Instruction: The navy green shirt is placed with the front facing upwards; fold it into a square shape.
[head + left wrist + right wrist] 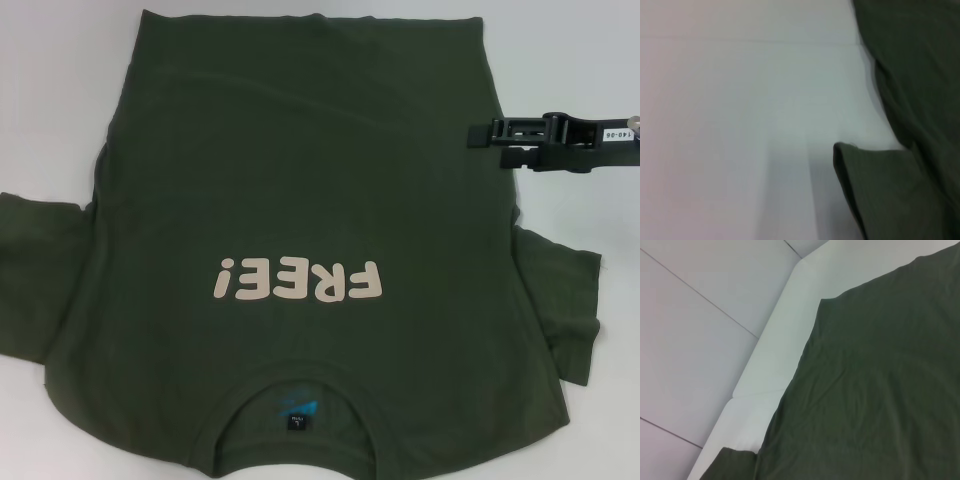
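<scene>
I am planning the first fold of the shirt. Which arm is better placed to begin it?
Probably the right. The right gripper hangs at the right edge of the navy green shirt, near the far hem corner. The left gripper does not appear in the head view; its wrist camera shows only a sleeve, the shirt's side and the table.

The white table (60, 100) carries the navy green shirt (300, 180), spread flat, front up.

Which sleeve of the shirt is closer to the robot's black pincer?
The right sleeve of the navy green shirt. The right pincer hovers over that side's edge, farther up toward the hem, while the left sleeve lies on the other side of the shirt.
</scene>
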